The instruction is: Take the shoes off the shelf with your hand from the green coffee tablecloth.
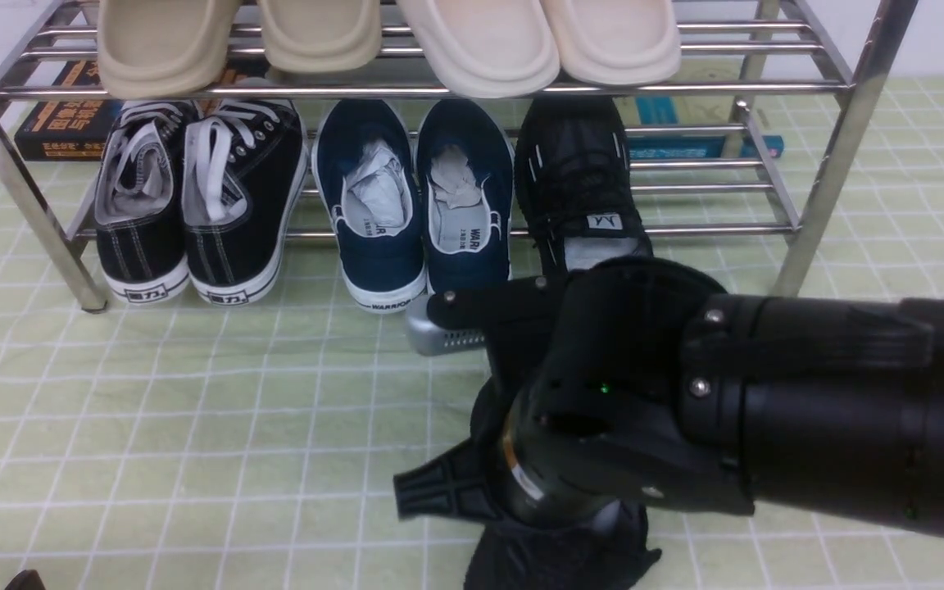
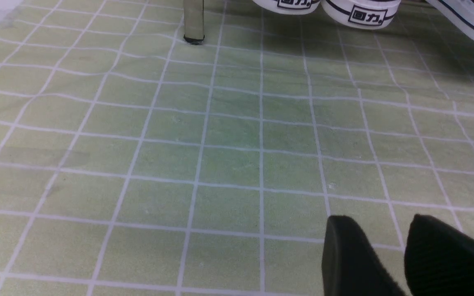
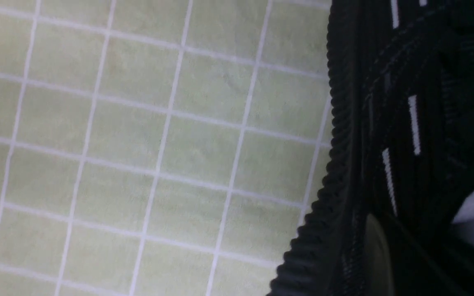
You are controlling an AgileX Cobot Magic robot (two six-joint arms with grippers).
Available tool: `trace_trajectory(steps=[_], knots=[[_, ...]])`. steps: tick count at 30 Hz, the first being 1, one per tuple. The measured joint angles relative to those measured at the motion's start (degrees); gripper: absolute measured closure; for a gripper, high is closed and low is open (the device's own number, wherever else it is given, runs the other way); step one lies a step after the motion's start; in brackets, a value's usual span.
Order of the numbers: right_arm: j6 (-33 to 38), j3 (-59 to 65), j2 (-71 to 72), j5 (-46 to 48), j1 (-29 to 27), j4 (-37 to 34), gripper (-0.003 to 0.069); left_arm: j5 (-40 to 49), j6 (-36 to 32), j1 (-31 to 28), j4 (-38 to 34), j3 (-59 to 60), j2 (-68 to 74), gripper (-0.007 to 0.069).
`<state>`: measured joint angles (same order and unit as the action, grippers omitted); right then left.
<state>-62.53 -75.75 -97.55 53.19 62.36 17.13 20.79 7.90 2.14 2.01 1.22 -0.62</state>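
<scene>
One black knit shoe (image 1: 578, 180) with white dash marks sits on the lower tier of the chrome shelf (image 1: 841, 147), at its right end. The other shoe (image 1: 562, 561) (image 3: 405, 102) is off the shelf, low over the green coffee tablecloth (image 1: 193, 426) near the front edge. My right gripper (image 1: 521, 500) (image 3: 401, 263) is shut on this shoe's collar, with one finger inside by the white paper stuffing. The right arm hides most of the shoe in the front view. My left gripper (image 2: 385, 246) hovers over bare cloth at the front left, fingers apart and nothing between them.
The lower tier also holds black canvas sneakers with white laces (image 1: 193, 205) and navy slip-ons (image 1: 415, 205). Beige slippers (image 1: 390, 41) rest on the top tier. Books (image 1: 62, 123) lie behind the shelf. A shelf leg (image 2: 194, 20) stands ahead of the left gripper.
</scene>
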Motion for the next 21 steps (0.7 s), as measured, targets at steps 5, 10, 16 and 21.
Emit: trace_trajectory(steps=[5,10,16,21], knots=[[-3.21,0.0,-0.68,-2.92,0.0,6.94,0.0636,0.0,0.0,0.0,0.0,0.0,0.0,0.0383],[-3.63,-0.05,-3.24,-5.33,0.0,6.39,0.0631,0.0,0.0,0.0,0.0,0.0,0.0,0.0383],[-3.62,-0.05,-7.01,-6.05,0.05,3.57,0.061,0.0,0.0,0.0,0.0,0.0,0.0,0.0383],[-3.62,-0.11,-7.28,-6.38,0.05,3.63,0.0541,0.0,0.0,0.0,0.0,0.0,0.0,0.0383]])
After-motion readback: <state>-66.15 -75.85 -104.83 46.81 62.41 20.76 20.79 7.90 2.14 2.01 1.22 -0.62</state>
